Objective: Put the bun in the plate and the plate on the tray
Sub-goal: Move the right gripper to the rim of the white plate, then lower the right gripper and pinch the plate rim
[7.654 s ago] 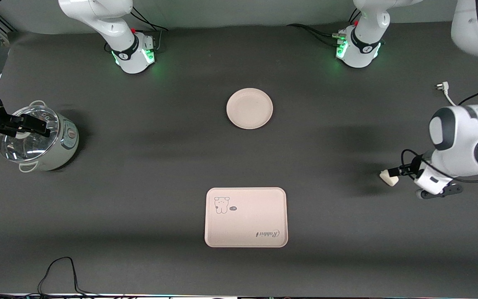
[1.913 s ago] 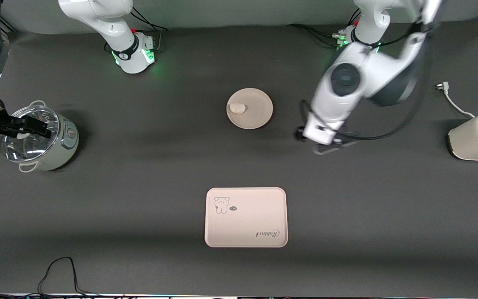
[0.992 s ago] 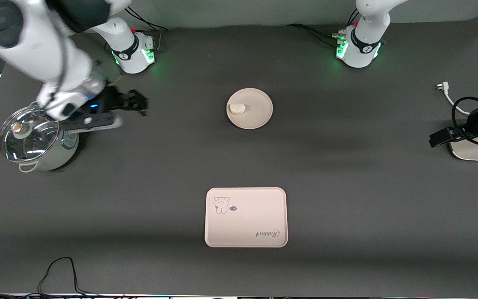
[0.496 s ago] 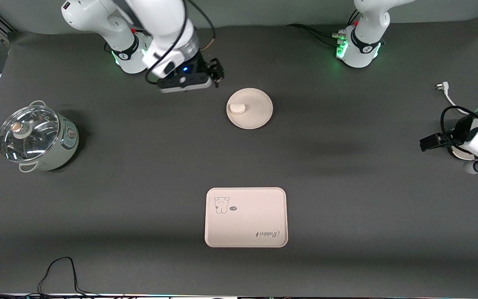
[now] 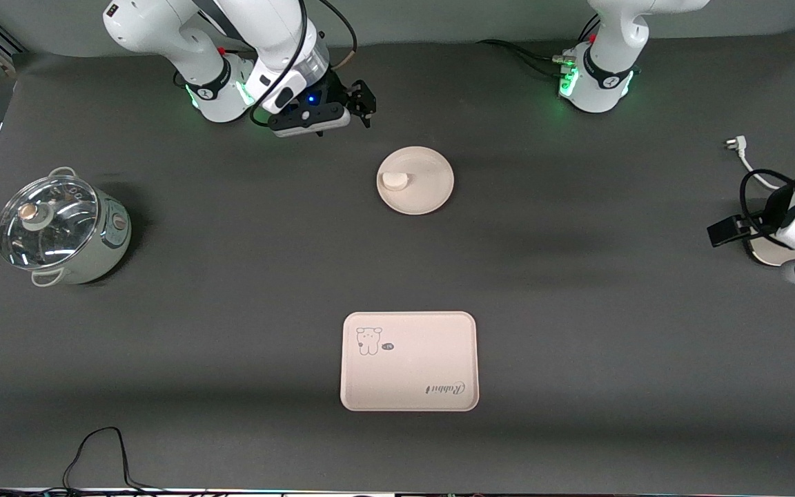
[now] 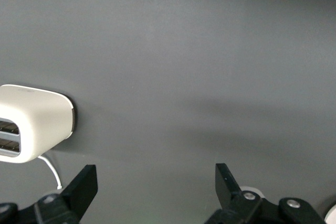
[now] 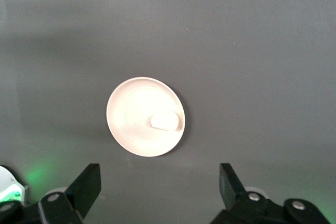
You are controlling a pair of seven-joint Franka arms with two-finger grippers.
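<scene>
Right gripper (image 5: 368, 103) — nearer plate (image 5: 425, 197) now

Matt plate (image 5: 425, 190), glass-lidded pot (image 5: 59, 228)

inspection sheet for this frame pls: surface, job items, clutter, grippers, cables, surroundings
Surface: dark grey mat, nothing spilled.
Job's things: bun lies in plate; tray nearer the camera, bare; plate not on it.
Clutter: lidded pot at right arm's end; toaster at left arm's end.
Grippers: right gripper open, hanging beside the plate; left gripper open, at the toaster.
Cables: plug lead; black cable.
Surroundings: pale wall behind, floor and equipment past the left edge.
</scene>
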